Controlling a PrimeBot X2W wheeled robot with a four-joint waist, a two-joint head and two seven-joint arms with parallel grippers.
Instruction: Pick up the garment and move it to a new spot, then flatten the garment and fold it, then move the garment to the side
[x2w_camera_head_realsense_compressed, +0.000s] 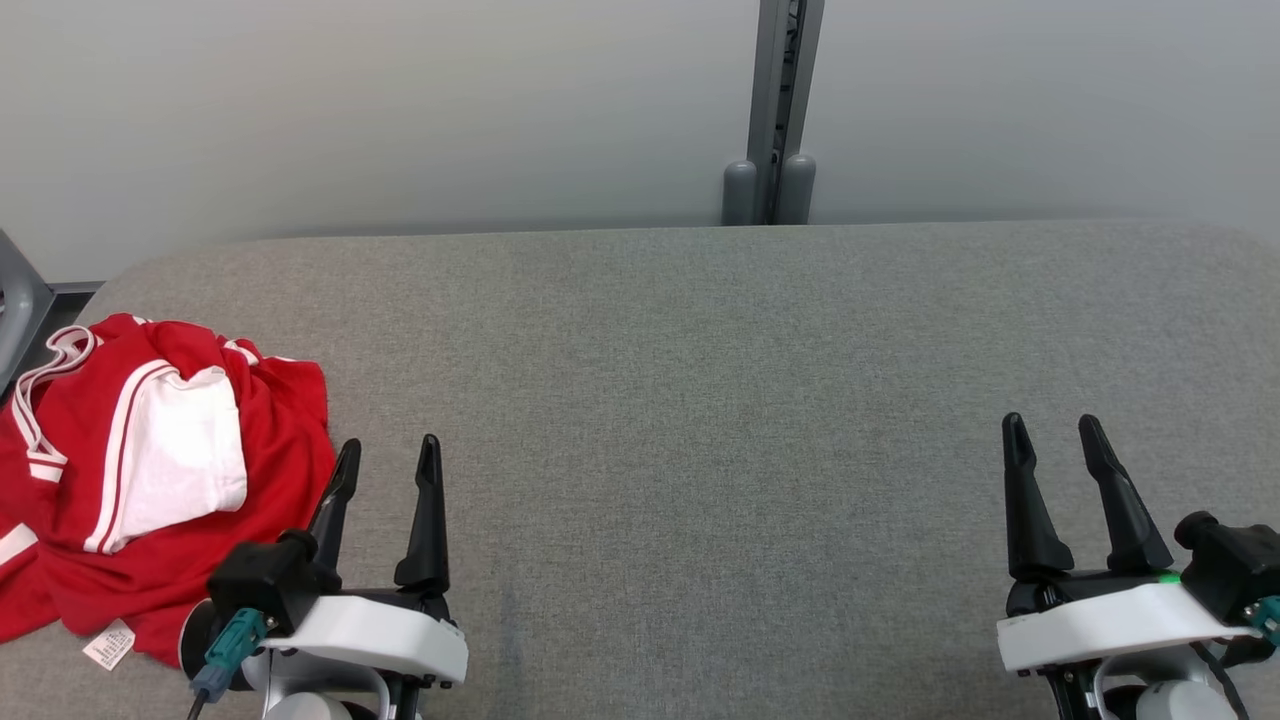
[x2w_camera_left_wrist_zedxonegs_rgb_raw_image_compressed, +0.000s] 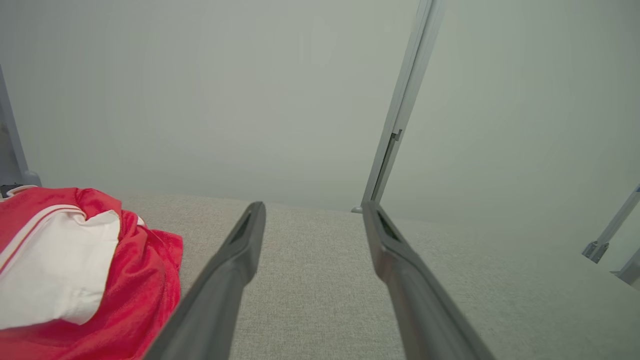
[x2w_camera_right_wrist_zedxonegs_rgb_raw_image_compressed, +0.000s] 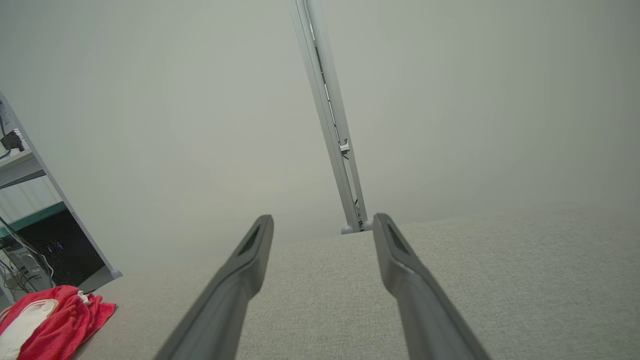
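My left gripper is released, its two dark fingers spread with only grey cloth between them. My right gripper is spread the same way and holds nothing. The garment lies on the near left part of the padded grey table, just beside my left gripper on its outer side. Its red edge comes close to my outer finger, though I cannot tell whether they touch. It is well apart from my right gripper, across the bare width of the table.

The garment is a crumpled red heap with a white panel turned up on top. White-striped trim loops at the far left, and a small label points toward me at the near edge. The view's left border cuts the heap off, so its long axis is unclear — the visible part runs roughly near to far.
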